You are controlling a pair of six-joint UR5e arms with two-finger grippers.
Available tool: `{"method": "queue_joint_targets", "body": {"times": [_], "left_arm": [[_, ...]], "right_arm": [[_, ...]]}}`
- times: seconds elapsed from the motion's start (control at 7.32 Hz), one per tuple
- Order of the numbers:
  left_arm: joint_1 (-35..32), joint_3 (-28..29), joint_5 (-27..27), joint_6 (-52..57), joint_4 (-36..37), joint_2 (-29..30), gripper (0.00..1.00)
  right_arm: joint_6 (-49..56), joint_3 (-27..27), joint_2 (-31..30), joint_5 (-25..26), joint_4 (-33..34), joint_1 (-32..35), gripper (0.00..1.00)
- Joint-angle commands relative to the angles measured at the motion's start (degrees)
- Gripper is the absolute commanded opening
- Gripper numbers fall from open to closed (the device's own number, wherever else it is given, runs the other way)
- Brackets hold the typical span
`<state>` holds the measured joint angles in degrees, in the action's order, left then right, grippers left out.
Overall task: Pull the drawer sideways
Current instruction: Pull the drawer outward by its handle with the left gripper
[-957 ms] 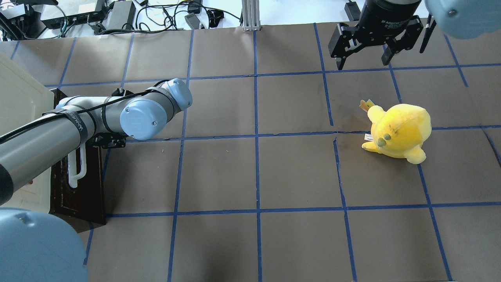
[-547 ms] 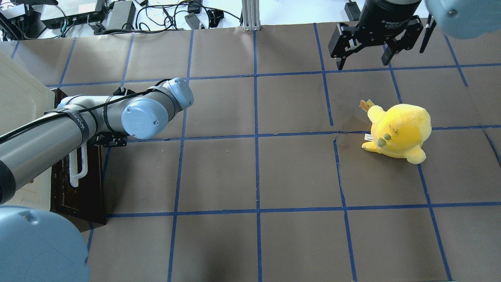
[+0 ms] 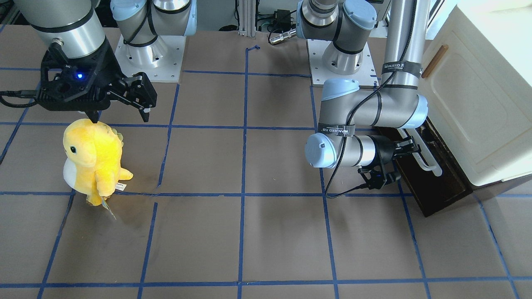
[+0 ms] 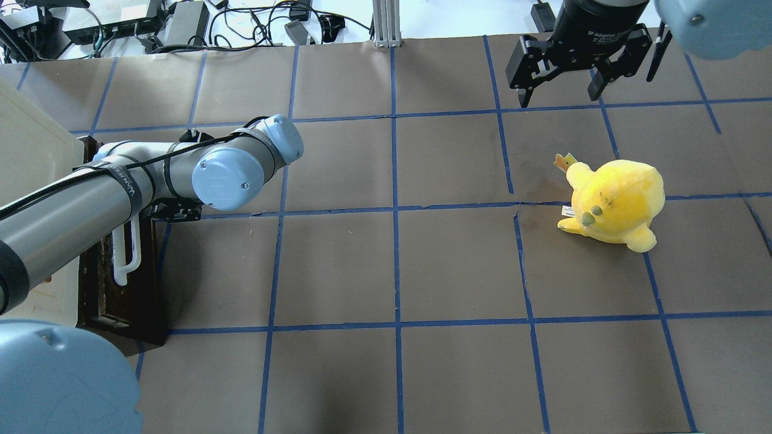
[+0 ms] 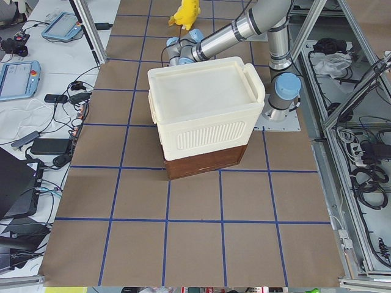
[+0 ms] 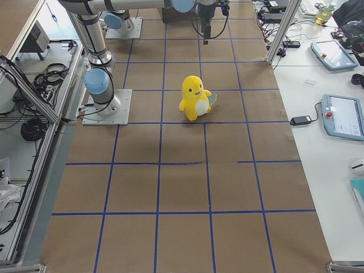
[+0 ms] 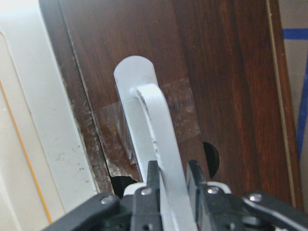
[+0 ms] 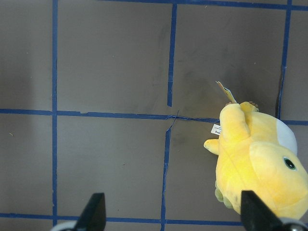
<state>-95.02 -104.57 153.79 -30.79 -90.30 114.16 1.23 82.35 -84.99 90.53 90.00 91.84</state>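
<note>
The drawer (image 4: 129, 301) sits at the left edge of the overhead view, low under the cabinet (image 4: 30, 150), with its dark brown front facing the open bench (image 4: 392, 271). In the front-facing view it lies at the right, at the foot of the cream cabinet. How far it is pulled out I cannot tell.

The left arm reaches in from the lower left of the overhead view, bent at the wrist toward the drawer front. The left end effector (image 7: 171, 175) is pinching the handle (image 7: 154, 125). At the bottom of the left wrist view, its two black fingers (image 7: 153, 180) press on either side of the white bar, a little below the bar's rounded mount. A patch of clear tape lies across the brown wood around that mount.

The right end effector (image 4: 559, 96) hangs over the bench at the upper right of the overhead view. Its fingers are spread wide and grasp nothing. A plush (image 4: 615, 202), yellow with a white belly, stands upright on the bench just below it in that view, apart from the fingers. In the right wrist view the plush fills the lower right, beside the right fingertip. It is well apart from the drawer, at the opposite end of the bench.
</note>
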Motion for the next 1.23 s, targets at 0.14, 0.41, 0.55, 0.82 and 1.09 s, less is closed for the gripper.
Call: {"method": "queue_joint_targets", "body": {"times": [0.14, 0.41, 0.55, 0.82, 1.09], "left_arm": [[-1.74, 0.77, -0.68, 0.03, -0.14, 0.01, 0.3], [-3.15, 1.21, -2.0, 0.03, -0.05, 0.18, 0.3], [-3.5, 1.21, -2.0, 0.03, -0.05, 0.18, 0.3], [-4.82, 2.17, -2.43, 0.03, -0.14, 0.1, 0.3], [-6.05, 3.14, -3.23, 0.29, -0.49, 0.18, 0.3]], "right_arm": [[0.0, 0.0, 0.0, 0.0, 0.0, 0.0, 1.0], [0.0, 0.0, 0.0, 0.0, 0.0, 0.0, 1.0], [0.0, 0.0, 0.0, 0.0, 0.0, 0.0, 1.0], [0.0, 0.0, 0.0, 0.0, 0.0, 0.0, 1.0], [0.0, 0.0, 0.0, 0.0, 0.0, 0.0, 1.0]]}}
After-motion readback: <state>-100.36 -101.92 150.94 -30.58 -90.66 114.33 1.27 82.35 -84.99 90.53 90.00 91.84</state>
